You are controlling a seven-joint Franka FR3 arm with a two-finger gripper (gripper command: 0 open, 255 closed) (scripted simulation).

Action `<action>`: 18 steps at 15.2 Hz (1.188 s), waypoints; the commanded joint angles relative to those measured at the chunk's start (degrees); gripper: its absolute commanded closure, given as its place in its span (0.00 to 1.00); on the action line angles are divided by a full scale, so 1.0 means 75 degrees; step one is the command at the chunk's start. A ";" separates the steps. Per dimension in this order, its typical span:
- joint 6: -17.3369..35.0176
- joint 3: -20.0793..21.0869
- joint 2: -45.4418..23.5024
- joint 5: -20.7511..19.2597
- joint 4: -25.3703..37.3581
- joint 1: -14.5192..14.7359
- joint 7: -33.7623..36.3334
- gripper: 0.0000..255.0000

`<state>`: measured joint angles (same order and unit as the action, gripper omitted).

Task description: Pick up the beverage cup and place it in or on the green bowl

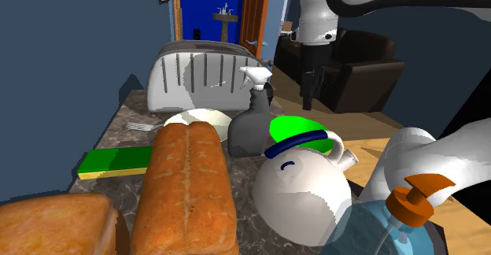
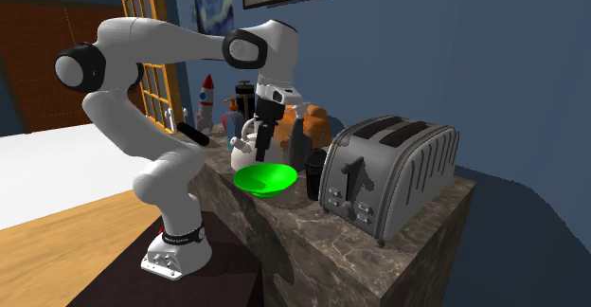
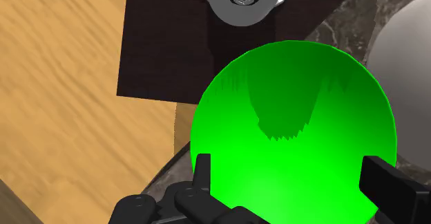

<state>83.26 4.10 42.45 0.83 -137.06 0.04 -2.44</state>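
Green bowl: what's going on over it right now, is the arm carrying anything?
No. The black gripper hovers open and empty directly above the green bowl, which has nothing in it. The dark beverage cup stands on the counter between the bowl and the toaster, and nothing grips it. The cup has not yet been picked up.

Shoulder view: green bowl (image 1: 293, 127) partly hidden behind white kettle (image 1: 303, 194); its far rim & most of the inside show. White dish (image 1: 197, 120) approx. half covered by bread loaf (image 1: 189, 186). Second loaf (image 1: 55, 223) cut off at lower-left corner; soap bottle (image 1: 393, 222) cut by bottom edge.

Second exterior view: dark cup (image 2: 313, 171) has one side tucked behind toaster (image 2: 388, 177).

Wrist view: bowl's rim nearest gripper (image 3: 290, 159) runs out of frame, partly under the fingers. Kettle cut by frame edge, only a curved slice left.
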 commanded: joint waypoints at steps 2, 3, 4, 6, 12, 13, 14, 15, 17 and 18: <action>0.0074 0.0163 -0.0206 0.0097 0.0226 -0.0119 0.0493 0.00; 0.0142 0.0327 -0.0415 0.0180 0.0461 -0.0251 0.0979 0.00; 0.0206 0.0482 -0.0626 0.0244 0.0705 -0.0382 0.1466 0.00; 0.0313 0.0779 -0.1054 0.0325 0.1217 -0.0655 0.2437 0.00; 0.0425 0.1543 -0.2378 0.0194 0.2947 -0.1471 0.5346 0.00; 0.0407 0.1653 -0.2604 0.0123 0.3263 -0.1600 0.5829 0.00; 0.0377 0.1758 -0.2831 0.0038 0.3588 -0.1723 0.6312 0.00; 0.0334 0.1858 -0.3060 -0.0059 0.3921 -0.1843 0.6793 0.00; 0.0400 0.1910 -0.3182 -0.0126 0.4015 -0.1911 0.7115 0.00; 0.0504 0.1902 -0.3148 -0.0119 0.3878 -0.1907 0.7108 0.00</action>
<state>86.57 18.24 18.96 0.04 -107.76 -14.10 50.00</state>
